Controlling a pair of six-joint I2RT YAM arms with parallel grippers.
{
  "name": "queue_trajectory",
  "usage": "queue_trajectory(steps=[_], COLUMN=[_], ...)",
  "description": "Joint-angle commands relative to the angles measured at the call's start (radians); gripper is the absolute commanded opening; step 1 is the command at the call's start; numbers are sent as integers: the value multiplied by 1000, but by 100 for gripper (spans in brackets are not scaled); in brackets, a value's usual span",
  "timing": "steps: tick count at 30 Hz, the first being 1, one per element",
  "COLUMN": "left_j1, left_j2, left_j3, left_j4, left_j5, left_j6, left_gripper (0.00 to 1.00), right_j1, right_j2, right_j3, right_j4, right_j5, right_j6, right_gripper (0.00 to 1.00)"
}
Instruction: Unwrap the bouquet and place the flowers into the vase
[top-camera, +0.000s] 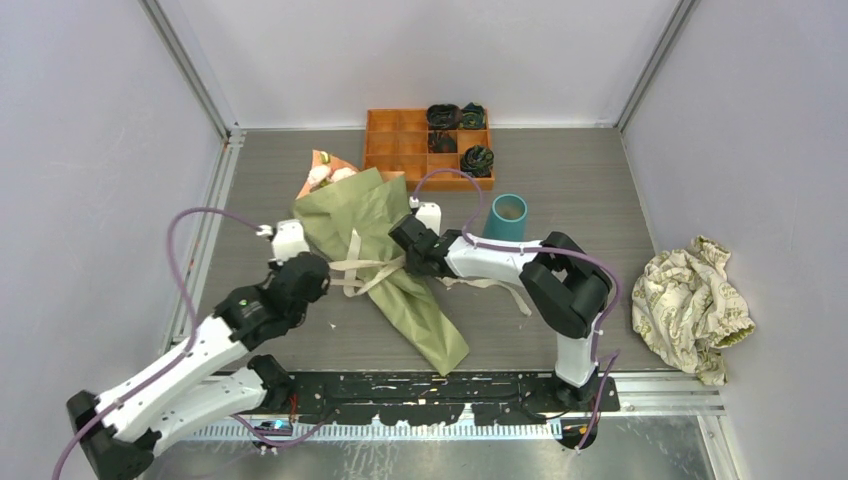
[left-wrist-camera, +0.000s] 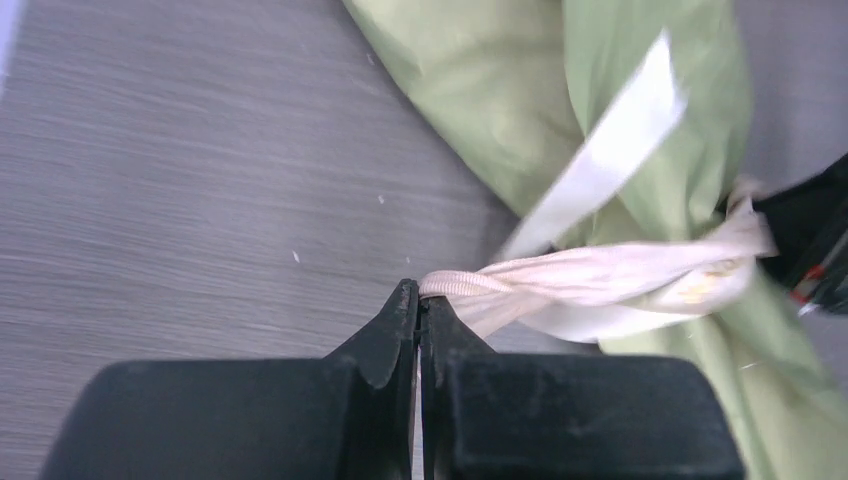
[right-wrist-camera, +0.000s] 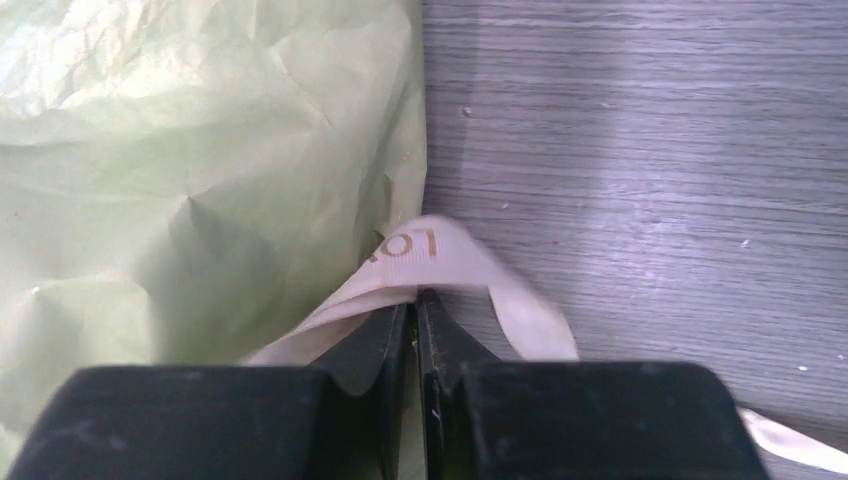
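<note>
The bouquet (top-camera: 370, 215), a long cone of olive-green paper with a peach-orange lining, lies diagonally on the grey wood-grain table (top-camera: 560, 180) between the two arms. Its wide end points to the far left and its narrow end to the near edge. The flowers (top-camera: 322, 176), pink and pale rose-like blooms, protrude from the wide end. A cream ribbon (top-camera: 352, 272) is tied round the middle of the cone, with loose tails trailing to both sides. The left gripper (left-wrist-camera: 418, 300) sits at the left side of the cone, jaws fully closed and pinching a twisted strand of the ribbon at the tips. The right gripper (right-wrist-camera: 412, 300) sits at the right side, jaws drawn together to a hairline gap and clamped on a printed loop of the ribbon. The vase (top-camera: 507, 217), a tall teal-blue matte cylinder, stands upright just beyond the right arm, apart from the bouquet. An orange compartmented tray (top-camera: 395, 140) at the far edge holds dark rolled bundles (top-camera: 478, 158) in its right-hand compartments. A crumpled cream patterned cloth (top-camera: 695, 300) lies by the right wall.
</note>
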Motion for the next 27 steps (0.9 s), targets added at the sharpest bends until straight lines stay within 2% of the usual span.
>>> queue_trajectory(steps=[1, 5, 7, 10, 13, 17, 22, 25, 27], left_j1=[36, 38, 37, 37, 37, 37, 37, 37, 37], left_j2=[-121, -184, -198, -201, -180, -185, -241, -243, -245], left_j3=[166, 255, 301, 390, 532, 678, 719, 746, 752], left_j4=[-210, -345, -417, -460, -561, -762, -844, -1005, -1009], left_j5=[-172, -248, -269, -302, -401, -558, -634, -685, -693], left_j6=[-23, -74, -146, -157, -189, -318, -368, -531, -531], left_gripper=[2, 3, 3, 4, 4, 5, 7, 8, 8], right_j1=[-25, -37, -43, -46, -47, -49, -51, -56, -60], right_j2=[-51, -55, -56, -52, -50, -47, -42, -46, -48], right_j3=[-10, -18, -21, -23, -25, -28, -33, -32, -32], right_j4=[14, 16, 15, 12, 10, 11, 13, 5, 2], right_j5=[25, 19, 19, 13, 10, 9, 4, 8, 5], right_j6=[14, 13, 12, 11, 11, 14, 14, 7, 5], right_gripper=[15, 18, 20, 22, 24, 25, 26, 27, 27])
